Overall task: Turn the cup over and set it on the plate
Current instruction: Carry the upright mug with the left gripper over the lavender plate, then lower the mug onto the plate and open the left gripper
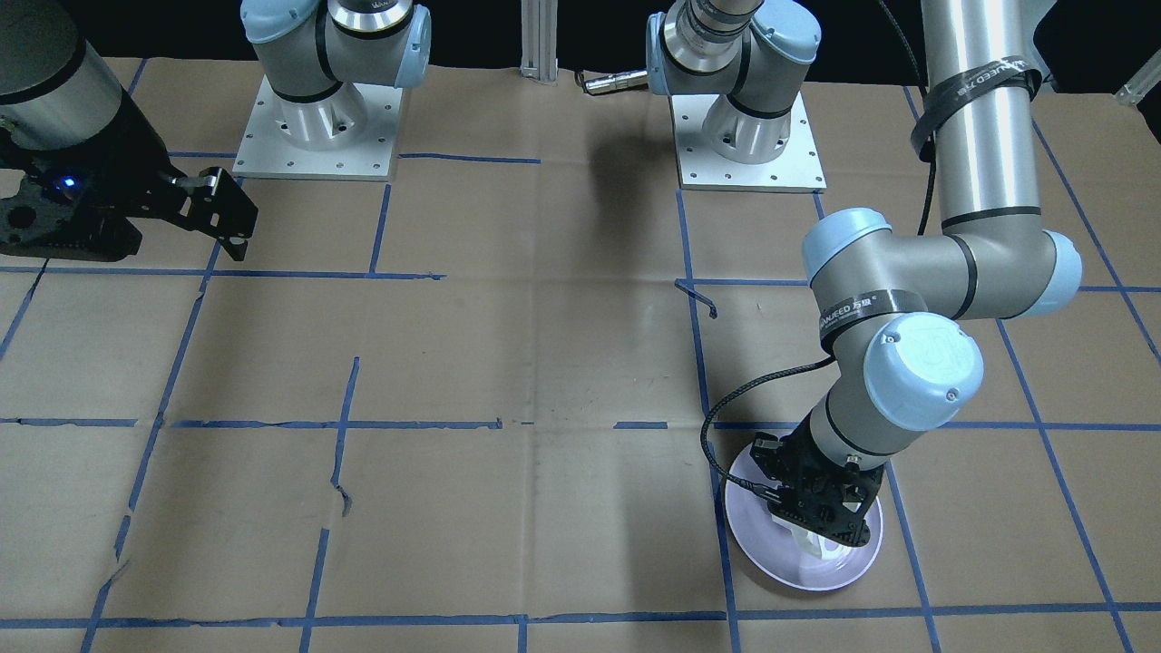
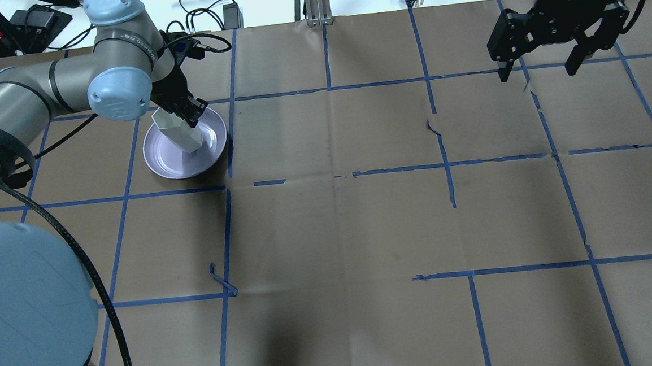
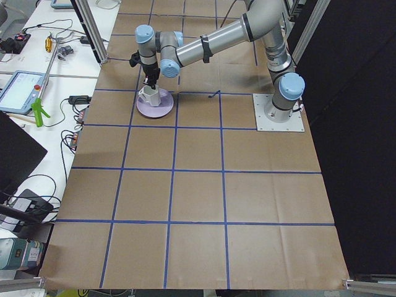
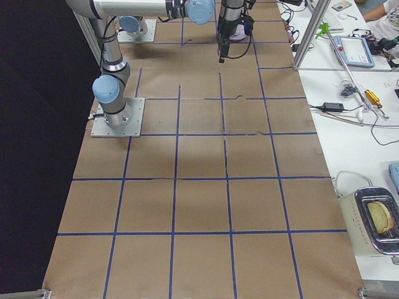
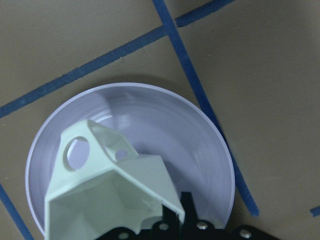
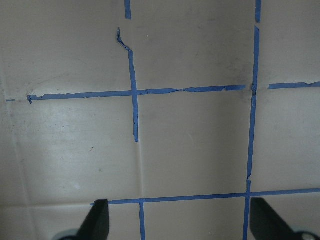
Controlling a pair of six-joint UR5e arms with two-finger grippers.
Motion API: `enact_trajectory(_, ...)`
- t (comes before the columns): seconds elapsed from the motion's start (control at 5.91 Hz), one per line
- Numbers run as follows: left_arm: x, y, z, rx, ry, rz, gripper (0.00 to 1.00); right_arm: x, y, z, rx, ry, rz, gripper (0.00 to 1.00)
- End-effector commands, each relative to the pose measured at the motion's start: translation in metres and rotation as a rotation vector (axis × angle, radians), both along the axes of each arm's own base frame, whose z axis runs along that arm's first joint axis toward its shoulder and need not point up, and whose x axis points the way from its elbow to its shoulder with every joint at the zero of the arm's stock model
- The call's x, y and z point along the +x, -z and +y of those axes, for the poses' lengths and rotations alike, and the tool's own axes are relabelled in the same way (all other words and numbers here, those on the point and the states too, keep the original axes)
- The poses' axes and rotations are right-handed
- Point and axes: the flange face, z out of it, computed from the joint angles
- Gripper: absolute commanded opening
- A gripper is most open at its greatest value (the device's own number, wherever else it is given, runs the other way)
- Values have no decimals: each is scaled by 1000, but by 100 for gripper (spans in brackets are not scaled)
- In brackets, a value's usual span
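Brown paper [image 2: 362, 220] covers the table, squared off with blue tape [image 2: 494, 160]. The pale lavender plate [image 2: 158, 165] sits out on the robot's left, just beside a tape line. The white cup [image 2: 178, 130] leans over it. Its mouth is tipped up toward the wrist and its narrow base is down at the plate's middle, but I can't tell whether it touches. The left gripper [image 2: 192, 112] pinches the cup's rim wall. From across the table its black body hides most of the cup. The right gripper [image 2: 537, 73] hangs well apart on the other side, fingers spread, above the paper. Cables and a metal post [image 2: 315, 2] stand past the table's far edge.
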Motion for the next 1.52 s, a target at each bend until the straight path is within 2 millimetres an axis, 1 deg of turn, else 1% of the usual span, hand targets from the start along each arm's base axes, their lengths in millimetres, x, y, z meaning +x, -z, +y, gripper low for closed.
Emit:
enact_trajectory(0.0, 4, 1, 5, 10, -5, -2, 5, 0, 0, 0, 0, 0, 0, 100)
enact_trajectory(0.17, 4, 2, 4, 10, -5, -2, 22, 0, 0, 0, 0, 0, 0, 100)
enact_trajectory(0.34, 4, 3, 5, 14, -5, -2, 98, 0, 0, 0, 0, 0, 0, 100)
enact_trajectory(0.51, 2, -4, 7, 13, -3, -3, 98, 0, 0, 0, 0, 0, 0, 100)
enact_trajectory(0.68, 2, -41, 15, 26, -5, -2, 98, 0, 0, 0, 0, 0, 0, 100)
enact_trajectory(0.85, -1, -82, 35, 23, -23, -1, 98, 0, 0, 0, 0, 0, 0, 100)
enact_trajectory(1.02, -9, -113, 51, 14, -131, 6, 98, 0, 0, 0, 0, 0, 0, 100)
enact_trajectory(1.18, -21, -144, 72, 27, -203, 19, 98, 0, 0, 0, 0, 0, 0, 100)
enact_trajectory(1.35, -38, -182, 101, 37, -238, 37, 98, 0, 0, 0, 0, 0, 0, 100)
